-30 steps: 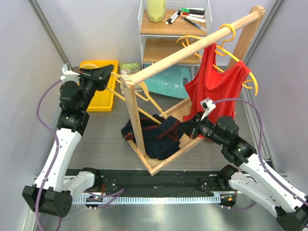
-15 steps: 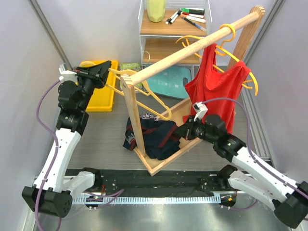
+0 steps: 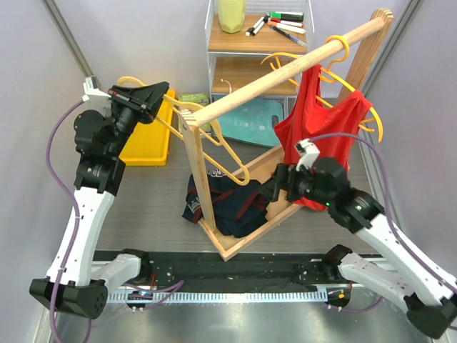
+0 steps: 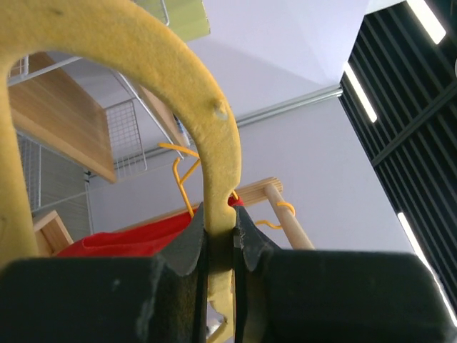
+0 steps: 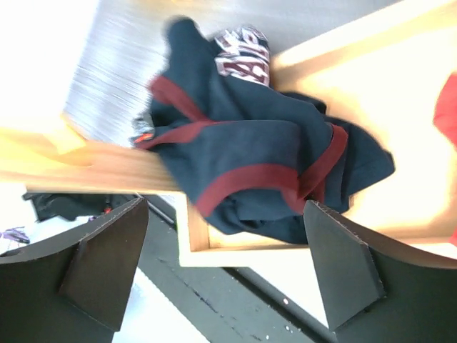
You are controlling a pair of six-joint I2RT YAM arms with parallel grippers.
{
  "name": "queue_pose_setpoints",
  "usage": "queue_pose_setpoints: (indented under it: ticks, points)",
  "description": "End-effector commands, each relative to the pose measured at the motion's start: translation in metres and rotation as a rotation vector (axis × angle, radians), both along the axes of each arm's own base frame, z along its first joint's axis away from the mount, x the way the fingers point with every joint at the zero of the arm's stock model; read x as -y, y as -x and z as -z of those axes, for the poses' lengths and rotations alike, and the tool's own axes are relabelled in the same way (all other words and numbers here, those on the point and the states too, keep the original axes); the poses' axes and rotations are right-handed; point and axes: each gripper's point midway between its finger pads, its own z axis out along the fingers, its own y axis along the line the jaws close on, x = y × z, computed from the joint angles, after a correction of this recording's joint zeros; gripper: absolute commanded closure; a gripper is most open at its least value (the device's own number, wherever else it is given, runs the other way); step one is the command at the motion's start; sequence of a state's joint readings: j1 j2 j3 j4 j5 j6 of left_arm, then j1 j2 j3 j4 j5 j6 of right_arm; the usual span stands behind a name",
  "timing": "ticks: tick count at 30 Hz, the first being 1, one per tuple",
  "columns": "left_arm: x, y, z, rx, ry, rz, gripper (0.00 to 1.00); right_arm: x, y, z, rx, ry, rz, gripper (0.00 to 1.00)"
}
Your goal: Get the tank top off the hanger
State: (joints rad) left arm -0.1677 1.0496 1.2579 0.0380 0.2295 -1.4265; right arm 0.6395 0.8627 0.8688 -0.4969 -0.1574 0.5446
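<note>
The left end effector (image 4: 220, 239), raised at the bench's (image 3: 153, 196) 10 o'clock, has its fingers pressed together on one shoulder end of a yellow hanger (image 4: 214, 143), pinching it away from the hook. In the top view the hanger slants down from that grip toward 4 o'clock, passing the near post of the wooden rack (image 3: 285, 69), and it carries no cloth. The tank top (image 3: 228, 204), navy with red trim, lies in a crumpled heap at the bench's centre, inside the rack's base frame and spilling over its 9 o'clock edge. The hanger's low tip ends just above the heap, and it cannot be told whether the two touch. The right end effector (image 3: 280, 182) hovers at the heap's 3 o'clock side with its fingers spread wide and nothing between them. Its wrist view looks down past both fingers (image 5: 107, 264) onto the tank top's folds and white chest print. On the rail at 1 o'clock a red top (image 3: 321, 121) hangs from another yellow hanger. A yellow bin (image 3: 146, 139) sits at 10 o'clock under the left arm, and a shelf (image 3: 243, 43) at 12 o'clock holds markers (image 3: 284, 23).
</note>
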Motion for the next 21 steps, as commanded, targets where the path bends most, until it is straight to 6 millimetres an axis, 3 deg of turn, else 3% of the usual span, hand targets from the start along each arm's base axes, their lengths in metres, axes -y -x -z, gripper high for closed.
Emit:
queue_pose_setpoints:
  ticks: [1, 2, 4, 5, 6, 8, 11, 16, 18, 20, 21]
  points:
    - [0.015, -0.011, 0.027, -0.056, -0.014, 0.09, 1.0, 0.02, 0.023, -0.036, 0.12, -0.011, -0.031, 0.04]
    - [0.017, -0.013, 0.026, -0.04, 0.01, 0.103, 1.0, 0.014, 0.036, -0.046, 0.154, -0.055, -0.109, 0.04]
    - [0.019, -0.019, 0.043, -0.09, 0.077, 0.128, 1.0, 0.002, 0.047, -0.064, 0.245, -0.131, -0.215, 0.04]
    - [0.021, -0.021, 0.047, -0.095, 0.09, 0.139, 1.0, -0.007, 0.066, -0.077, 0.284, -0.199, -0.327, 0.02]
    - [0.022, -0.021, 0.047, -0.101, 0.105, 0.144, 1.0, -0.015, 0.07, -0.095, 0.362, -0.263, -0.382, 0.0]
    - [0.022, -0.021, 0.049, -0.105, 0.117, 0.149, 1.0, -0.024, 0.078, -0.1, 0.385, -0.306, -0.464, 0.0]
    - [0.025, -0.018, 0.053, -0.123, 0.136, 0.167, 1.0, -0.038, 0.057, -0.106, 0.417, -0.31, -0.463, 0.0]
    - [0.021, -0.01, 0.067, -0.159, 0.178, 0.141, 1.0, -0.057, 0.029, -0.086, 0.376, -0.273, -0.451, 0.03]
    - [0.018, -0.007, 0.068, -0.158, 0.184, 0.128, 1.0, -0.059, 0.023, -0.08, 0.363, -0.263, -0.434, 0.1]
    - [0.018, -0.007, 0.076, -0.188, 0.198, 0.121, 1.0, -0.067, 0.025, -0.074, 0.33, -0.279, -0.443, 0.32]
    - [0.016, -0.008, 0.077, -0.191, 0.209, 0.111, 1.0, -0.069, 0.022, -0.078, 0.349, -0.294, -0.427, 0.49]
